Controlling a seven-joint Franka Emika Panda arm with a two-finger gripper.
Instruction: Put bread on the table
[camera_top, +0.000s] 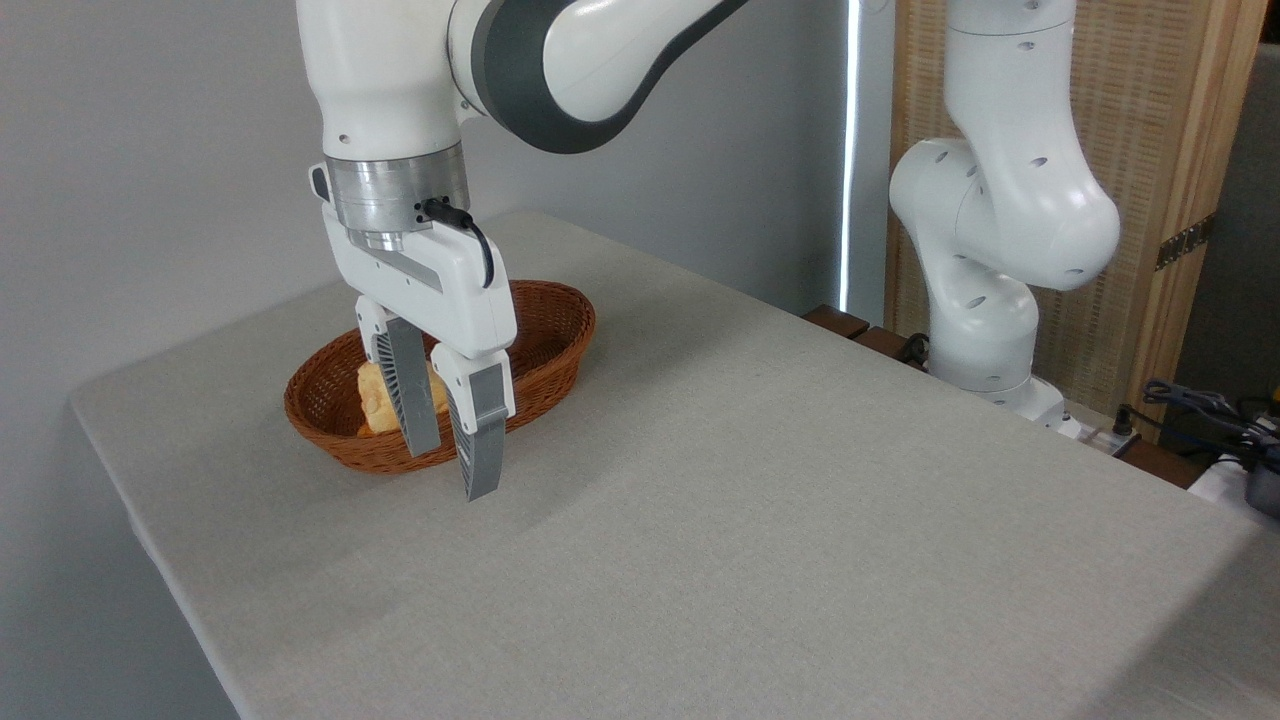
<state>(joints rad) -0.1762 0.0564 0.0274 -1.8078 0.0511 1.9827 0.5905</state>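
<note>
- Gripper (455, 470): jaws parted and empty, hanging in front of the wicker basket (545, 345) toward the table (760, 520)'s far left corner.
- Risk: a finger may strike the near rim on descent and shove or tip the basket.
- Bread (375, 395): lies inside the basket, largely hidden behind the fingers; its shape and any other contents cannot be made out.

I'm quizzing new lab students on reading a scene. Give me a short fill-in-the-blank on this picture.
1. The bread lies inside the ____.
2. The pincer has its fingers ____, holding nothing.
3. The table is covered with a plain ____ cloth.
4. The basket is woven wicker, coloured ____.

Missing words: basket; open; grey-beige; brown
</note>
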